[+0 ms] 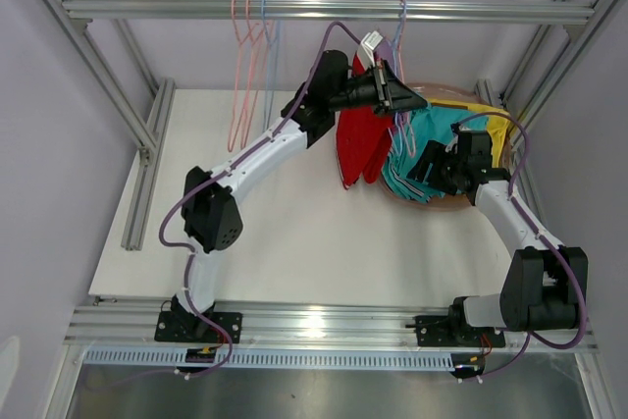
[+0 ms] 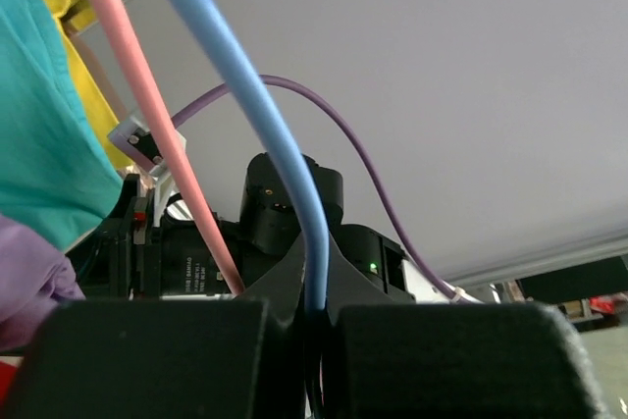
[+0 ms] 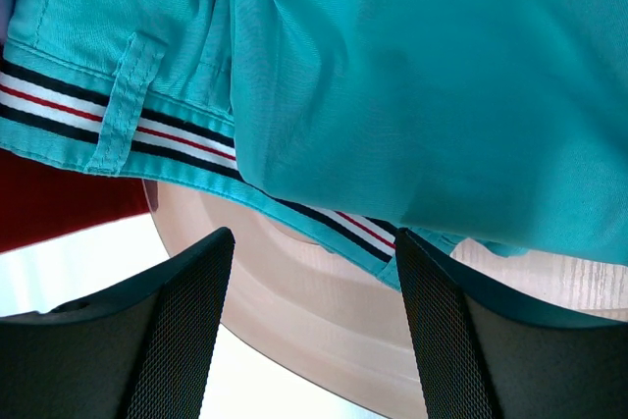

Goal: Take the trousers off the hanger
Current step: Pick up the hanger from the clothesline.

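- The right end effector (image 3: 314, 242) reaches in over the right side of the worktop (image 1: 245, 242), towards its far right corner. Its two fingers (image 3: 177, 331) are spread wide and hold nothing.
- The teal trousers (image 3: 412, 76) hang just past those fingertips, filling most of the right wrist view. Their striped waistband runs across just above the gap between the fingers. Whether the cloth touches a fingertip cannot be told.
- Below the teal trousers lies the pale rim of the round tub (image 3: 324, 311), which sits by the right edge of the worktop.
- The red trousers (image 1: 361, 139) hang left of the teal pair, nearer the middle of the worktop. The yellow trousers (image 1: 486, 115) lie to the right, over the tub's far side.
- Farther back, the left end effector (image 2: 314, 306) is raised over the far right part of the worktop. Its foam pads (image 2: 147, 360) are pressed almost together, pinching the wire of the blue hanger (image 2: 260, 115).
- A pink hanger wire (image 2: 137, 95) runs just beside the blue one, outside the pads.
- Left of that end effector in its own view hang the teal and yellow cloth, with the lavender trousers (image 2: 29, 291) lowest, close to the left pad.
- At the far edge, the blue hanger's hook sits on the rail (image 1: 324, 9). Spare hangers (image 1: 250, 66) hang well apart towards the far left corner.
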Available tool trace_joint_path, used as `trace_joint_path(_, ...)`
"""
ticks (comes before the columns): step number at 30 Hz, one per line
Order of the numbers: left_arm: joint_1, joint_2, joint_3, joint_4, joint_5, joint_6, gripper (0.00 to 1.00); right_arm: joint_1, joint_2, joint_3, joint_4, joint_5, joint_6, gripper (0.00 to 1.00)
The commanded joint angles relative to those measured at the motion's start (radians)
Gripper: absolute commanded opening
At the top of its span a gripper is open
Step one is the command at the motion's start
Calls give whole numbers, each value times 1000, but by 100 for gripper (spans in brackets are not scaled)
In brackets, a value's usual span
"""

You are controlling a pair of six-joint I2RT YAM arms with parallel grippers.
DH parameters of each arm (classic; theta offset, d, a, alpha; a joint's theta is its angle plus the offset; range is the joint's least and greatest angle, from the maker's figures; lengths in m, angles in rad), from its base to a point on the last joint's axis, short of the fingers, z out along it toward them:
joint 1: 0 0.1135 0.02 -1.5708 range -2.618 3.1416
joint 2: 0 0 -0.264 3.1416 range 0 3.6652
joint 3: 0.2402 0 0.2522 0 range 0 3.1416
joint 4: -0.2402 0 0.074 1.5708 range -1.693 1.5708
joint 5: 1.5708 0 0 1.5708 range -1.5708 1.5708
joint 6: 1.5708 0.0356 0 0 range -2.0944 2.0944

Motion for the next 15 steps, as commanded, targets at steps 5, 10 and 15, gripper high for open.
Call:
trace_joint_path(5,-28,-163,-90,30,-85,113,1,0,-3,-5,24,-19,6,71)
trace_joint_path(10,-38,-204,-89,55,-105,182,1,1,-4,-5,24,-22,6,71)
trace_joint_path(15,-38,-206,-24,56,-99,238,1,1,-4,-5,25,-23,6,71)
